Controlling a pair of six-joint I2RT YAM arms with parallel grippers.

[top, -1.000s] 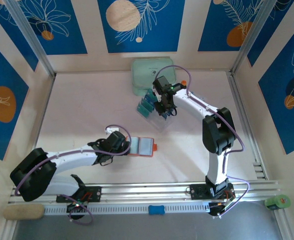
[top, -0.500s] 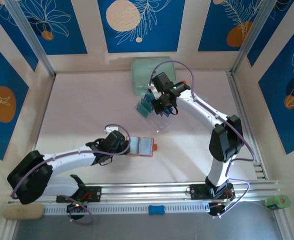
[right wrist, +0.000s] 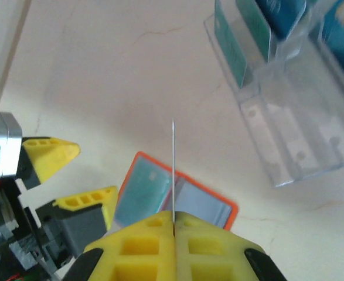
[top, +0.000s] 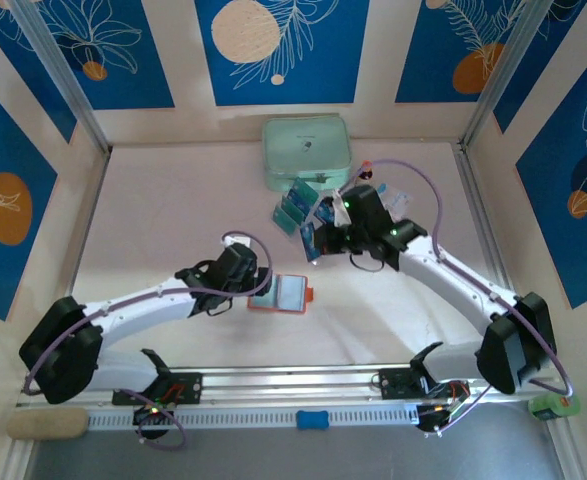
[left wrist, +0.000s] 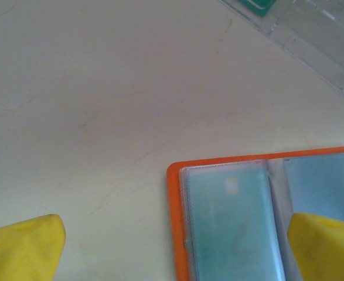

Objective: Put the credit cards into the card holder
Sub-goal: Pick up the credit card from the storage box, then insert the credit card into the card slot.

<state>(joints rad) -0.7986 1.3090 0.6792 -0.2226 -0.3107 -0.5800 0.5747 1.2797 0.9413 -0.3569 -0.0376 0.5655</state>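
Left fingers spread at the open card holder; right fingers clamped on one credit card.
Left fingers (left wrist: 22,249) are wide apart and low over the table (left wrist: 101,88), one yellow tip over bare table, the other over the card holder (left wrist: 177,222); can't tell if they touch it. The card holder lies open and flat near the table centre, orange rim, two greyish clear pockets facing up. Right fingers (right wrist: 148,240) are pressed together on a credit card (right wrist: 173,164), upright and edge-on, lining up with the holder's fold in the right wrist view. To the right, a clear plastic rack (right wrist: 295,123) has more credit cards (right wrist: 242,47) standing in its slots. A mint-green zip case (top: 307,150) sits just behind the rack. Print on the cards is too blurred to read.
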